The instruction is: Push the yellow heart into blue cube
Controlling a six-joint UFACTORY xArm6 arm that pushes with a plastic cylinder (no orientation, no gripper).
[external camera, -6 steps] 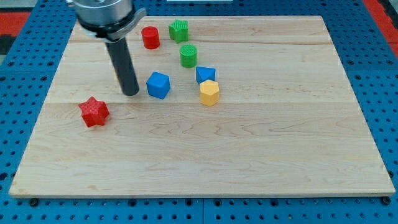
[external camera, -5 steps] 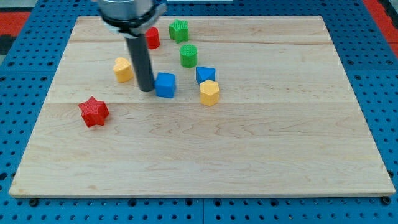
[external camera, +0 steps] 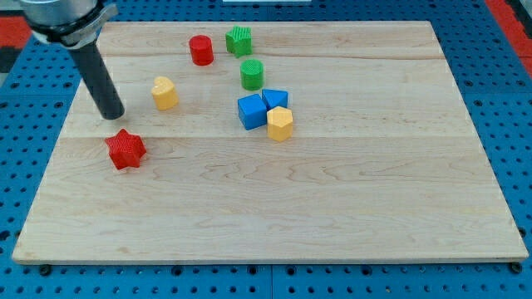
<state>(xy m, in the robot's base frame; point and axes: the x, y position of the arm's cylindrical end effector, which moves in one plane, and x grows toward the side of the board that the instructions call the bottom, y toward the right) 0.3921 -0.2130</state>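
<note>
Left of yellow heart: my tip apart | blue cube unhidden | tool absent

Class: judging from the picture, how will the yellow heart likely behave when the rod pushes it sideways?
The yellow heart sits low and flat-based, so it will probably slide, not tip. Its lobed outline may make it rotate if my tip pushes off-centre. It looks rigid and light.

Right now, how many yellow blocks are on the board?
2. The yellow heart sits right of my tip; the yellow hexagonal block touches the two blue blocks mid-board. None looks hidden.
</note>
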